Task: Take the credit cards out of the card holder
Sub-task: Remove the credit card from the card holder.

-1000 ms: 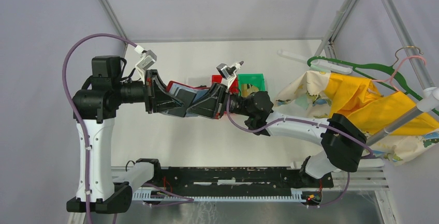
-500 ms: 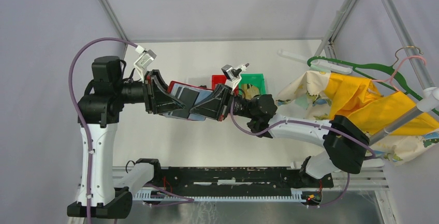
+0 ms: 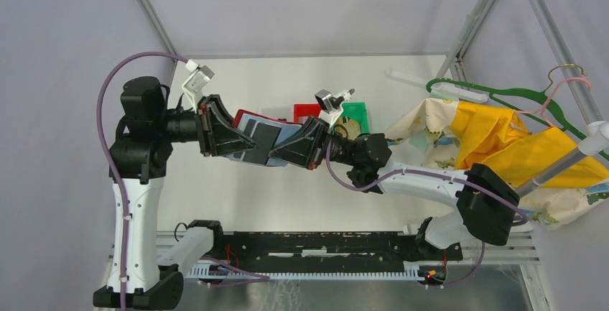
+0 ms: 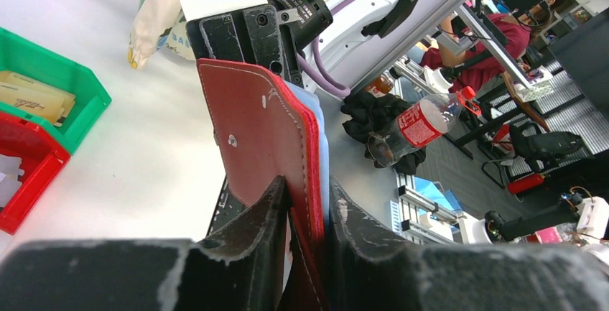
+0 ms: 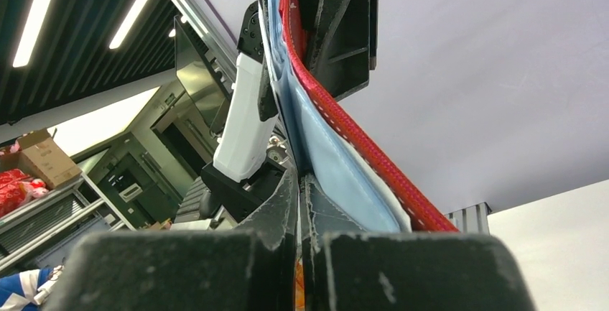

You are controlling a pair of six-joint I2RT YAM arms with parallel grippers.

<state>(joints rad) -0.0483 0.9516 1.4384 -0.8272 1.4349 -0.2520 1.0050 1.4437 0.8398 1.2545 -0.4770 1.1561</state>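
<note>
Worktop [image 3: 287, 203]: white surface that is carrying the arms at its near edge and the bins towards the back.
Cloth [image 3: 495, 138]: yellow and patterned fabric that is hanging draped at the right side, well apart from the card holder.
Left arm [image 3: 136, 182]: is reaching in from the left, its wrist turned towards the middle.
Right arm [image 3: 424, 178]: is reaching in from the right and meeting the left arm over the middle of the worktop.
Green bin [image 4: 79, 92]: is sitting on the worktop with tan flat items inside, touching the red bin.
Red bin [image 4: 36, 174]: is sitting just beside the green bin.
Card holder [image 4: 258, 131]: red folding wallet that is hanging in the air between the two arms, above the worktop and near the bins, its pale blue leaves fanning out.
Left pincer [image 4: 307, 196]: is pinching the card holder, one finger on the red cover and one on the blue leaves.
Right pincer [image 5: 301, 178]: is pressing its fingers together at the edge of the blue leaves; whether a leaf or card is caught between them cannot be told.
</note>
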